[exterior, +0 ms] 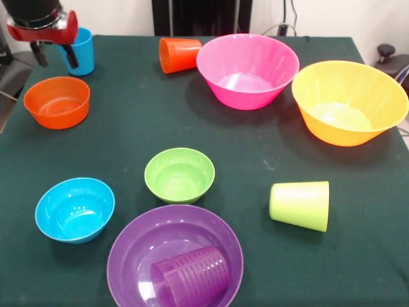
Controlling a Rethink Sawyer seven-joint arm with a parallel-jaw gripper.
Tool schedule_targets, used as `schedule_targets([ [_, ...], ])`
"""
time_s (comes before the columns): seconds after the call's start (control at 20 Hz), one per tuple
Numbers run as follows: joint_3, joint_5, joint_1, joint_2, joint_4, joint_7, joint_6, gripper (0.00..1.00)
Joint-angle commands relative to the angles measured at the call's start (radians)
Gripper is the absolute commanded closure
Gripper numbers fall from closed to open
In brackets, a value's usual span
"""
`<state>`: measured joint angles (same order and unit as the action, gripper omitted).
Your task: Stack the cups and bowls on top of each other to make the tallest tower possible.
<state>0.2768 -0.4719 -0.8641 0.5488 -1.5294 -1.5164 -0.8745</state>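
My gripper (58, 64) hangs at the far left, open and empty, just above the small orange bowl (57, 102) and in front of the upright blue cup (84, 52). The orange cup (179, 54) lies on its side next to the large pink bowl (248, 70). The large yellow bowl (348, 102) stands at the right. The small green bowl (179, 174) and small blue bowl (75, 209) sit apart near the front. The purple cup (190, 276) lies on its side inside the wide purple bowl (144, 236). The lime green cup (300, 204) lies on its side. Nothing else is stacked.
All things rest on a dark green table (255, 160). The robot's black pedestal (201, 16) stands at the far edge. A black knob (385, 51) shows beyond the table's right edge.
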Motion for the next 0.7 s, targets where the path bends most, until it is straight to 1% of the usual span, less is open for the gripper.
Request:
schedule_targets([
  [0.05,0.127,-0.056,0.046,-0.039,-0.116,0.137,0.112,0.00],
  [0.25,0.120,-0.053,0.068,-0.049,-0.115,0.092,0.128,0.00],
  [0.4,0.113,-0.062,0.084,-0.067,-0.105,0.066,0.161,0.00],
  [0.7,0.109,-0.078,0.092,-0.098,-0.075,0.073,0.197,0.00],
])
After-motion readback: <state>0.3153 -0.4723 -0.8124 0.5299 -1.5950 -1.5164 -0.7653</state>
